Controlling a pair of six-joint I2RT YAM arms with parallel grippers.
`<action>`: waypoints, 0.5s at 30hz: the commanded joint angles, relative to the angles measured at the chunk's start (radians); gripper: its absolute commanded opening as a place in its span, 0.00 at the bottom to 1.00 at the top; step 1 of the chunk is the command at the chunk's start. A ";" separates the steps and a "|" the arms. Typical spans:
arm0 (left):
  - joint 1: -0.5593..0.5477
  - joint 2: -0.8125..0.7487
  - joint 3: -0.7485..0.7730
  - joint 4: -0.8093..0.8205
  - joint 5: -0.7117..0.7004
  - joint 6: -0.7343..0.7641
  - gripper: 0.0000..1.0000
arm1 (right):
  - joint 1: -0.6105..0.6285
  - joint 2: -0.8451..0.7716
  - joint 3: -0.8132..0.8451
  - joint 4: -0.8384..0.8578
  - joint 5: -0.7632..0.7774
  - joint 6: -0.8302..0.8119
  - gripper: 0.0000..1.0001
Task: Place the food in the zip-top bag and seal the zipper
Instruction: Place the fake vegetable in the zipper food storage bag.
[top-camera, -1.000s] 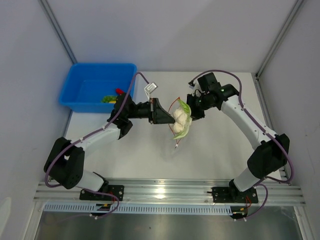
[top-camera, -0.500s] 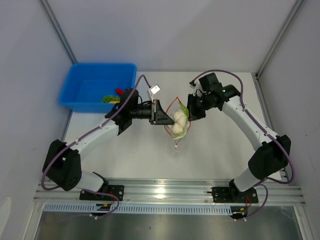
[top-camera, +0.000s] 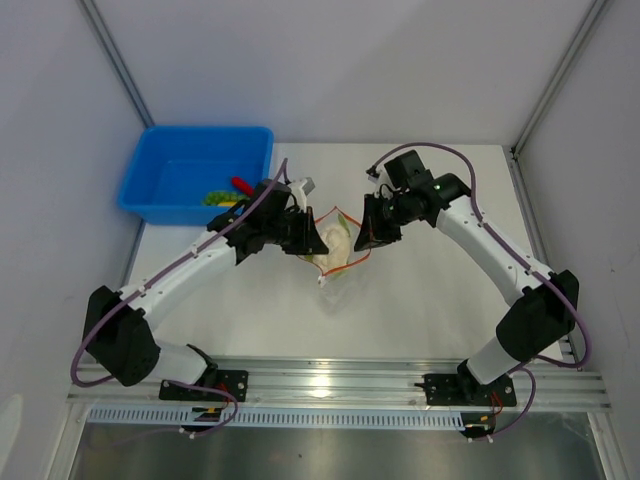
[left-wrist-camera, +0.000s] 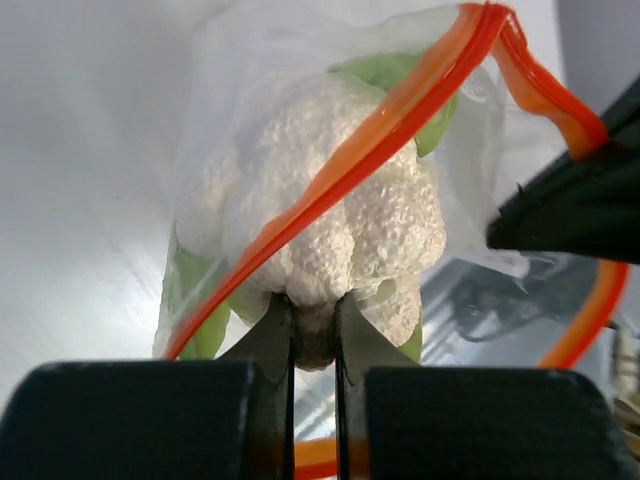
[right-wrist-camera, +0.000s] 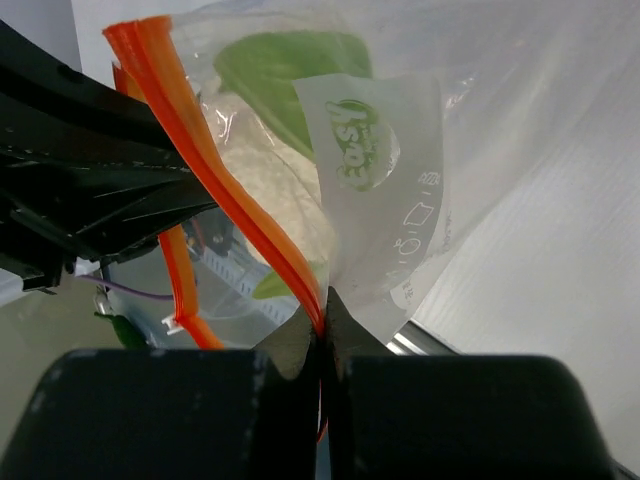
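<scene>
Both hands have slid left since a second ago, and the left arm has reached further in, so the cauliflower (top-camera: 333, 240) now sits deeper in the zip-top bag (top-camera: 337, 264), which has sunk closer to the table (top-camera: 430, 300).

From the top, the left hand (top-camera: 303, 232) and right hand (top-camera: 366, 235) face each other with the bag slung between them, its mouth turned toward the left hand. Behind the left arm, the blue bin (top-camera: 170, 165) holds the grape bunch (top-camera: 214, 197), chili pepper (top-camera: 240, 184) and yellow-orange piece (top-camera: 234, 201). The left arm is clearly the nearer one for those.

On the left wrist, the left hand (left-wrist-camera: 313, 325) is pressed on the base of the cauliflower (left-wrist-camera: 340, 220), with the florets pointing straight away from it. The zipper (left-wrist-camera: 400, 115) slants across the front, so the piece looks only partly past the mouth.

On the right wrist, the right hand (right-wrist-camera: 322, 330) is closed tight, pinching the bag's edge right at the zipper (right-wrist-camera: 200, 170) and holding the mouth up. White florets show through the film.
</scene>
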 joint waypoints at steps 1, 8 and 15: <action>-0.067 -0.012 0.077 -0.076 -0.192 0.063 0.01 | 0.019 -0.024 0.029 -0.006 -0.018 0.021 0.00; -0.107 -0.038 0.080 -0.041 -0.166 0.109 0.12 | 0.033 -0.007 0.024 -0.001 0.005 0.030 0.00; -0.106 -0.181 0.013 0.015 -0.239 0.156 1.00 | 0.033 -0.006 0.017 -0.009 0.039 0.029 0.00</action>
